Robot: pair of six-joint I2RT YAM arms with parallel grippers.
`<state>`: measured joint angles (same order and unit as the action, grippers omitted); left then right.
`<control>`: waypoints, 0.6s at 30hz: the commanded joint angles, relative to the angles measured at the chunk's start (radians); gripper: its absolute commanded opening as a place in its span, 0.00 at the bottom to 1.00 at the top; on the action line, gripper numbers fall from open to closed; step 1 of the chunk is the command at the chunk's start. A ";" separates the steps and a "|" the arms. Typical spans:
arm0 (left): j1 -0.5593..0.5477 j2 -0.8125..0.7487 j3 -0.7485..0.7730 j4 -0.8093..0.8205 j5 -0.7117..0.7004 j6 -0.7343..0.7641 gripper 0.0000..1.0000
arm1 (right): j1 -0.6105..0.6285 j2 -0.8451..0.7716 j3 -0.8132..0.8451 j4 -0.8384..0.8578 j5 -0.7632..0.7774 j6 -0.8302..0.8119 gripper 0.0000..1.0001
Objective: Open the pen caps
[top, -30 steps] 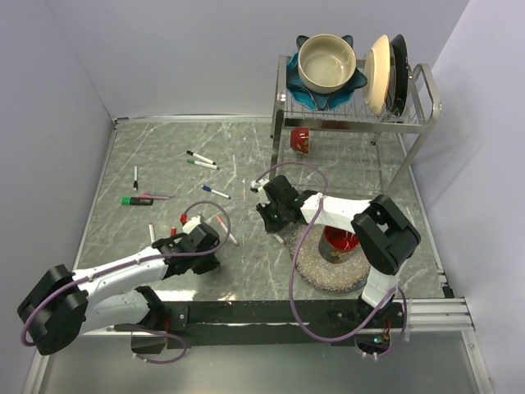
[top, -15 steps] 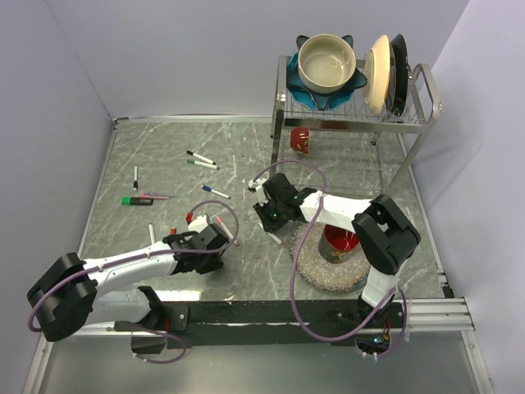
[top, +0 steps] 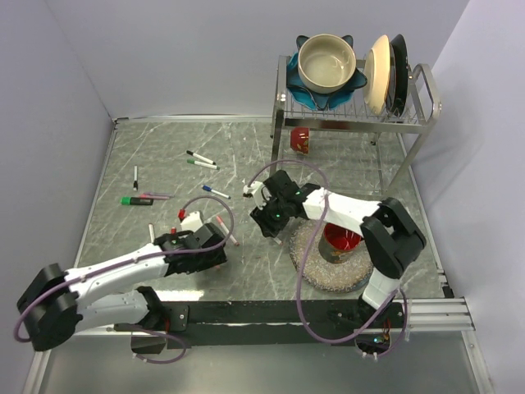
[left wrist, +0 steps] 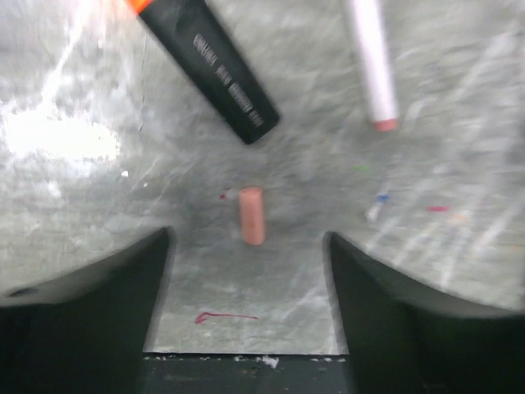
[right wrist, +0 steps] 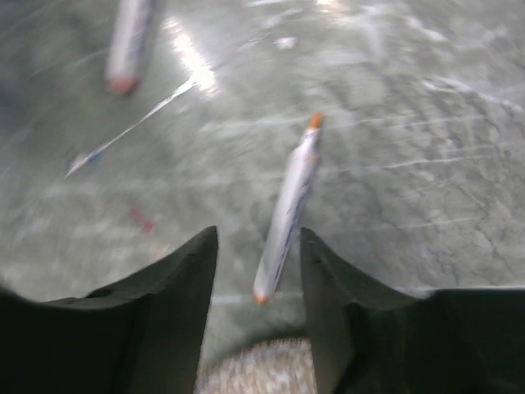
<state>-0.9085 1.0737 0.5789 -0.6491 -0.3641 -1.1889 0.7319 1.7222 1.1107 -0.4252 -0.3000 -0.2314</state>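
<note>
Left end effector point(left wrist: 248, 264): fingers apart, nothing clamped. In the left wrist view we see a pale red pen cap point(left wrist: 252, 215) lying loose on the counter point(left wrist: 459, 205), in the gap ahead of the two fingers and touching neither. Beyond it lie a black marker barrel point(left wrist: 215, 75) with an orange end and a white marker point(left wrist: 372, 66) with a reddish tip, both apart from the cap. A few red ink streaks mark the counter near the cap. Right end effector point(right wrist: 255, 246): fingers also apart. A slim white uncapped marker point(right wrist: 287, 205) with an orange tip lies on the counter and runs into the gap between them; we cannot tell whether it touches the right-hand finger. A second marker point(right wrist: 131, 41) lies well off at upper left, blurred. In the top view we note that both end effectors sit low over the middle of the counter, the left one near its front edge. More markers are scattered to the left, one of them with a green cap point(top: 126, 200). A woven mat point(top: 316, 275) carries a red cup point(top: 338, 243) at right, and a dish rack point(top: 418, 123) stands behind it.
</note>
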 commanded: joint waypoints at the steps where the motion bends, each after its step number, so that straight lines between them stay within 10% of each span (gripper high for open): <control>1: 0.016 -0.093 0.023 0.032 -0.070 -0.003 0.93 | 0.008 -0.130 0.038 -0.141 -0.174 -0.235 0.54; 11: 0.356 -0.128 -0.007 0.138 0.050 -0.014 0.99 | 0.008 -0.216 0.018 -0.178 -0.231 -0.318 0.55; 18: 0.372 0.110 0.124 0.009 0.051 -0.054 0.87 | 0.003 -0.242 0.014 -0.178 -0.232 -0.319 0.56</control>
<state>-0.5423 1.1122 0.6331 -0.5930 -0.3347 -1.2205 0.7334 1.5276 1.1110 -0.5972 -0.5148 -0.5274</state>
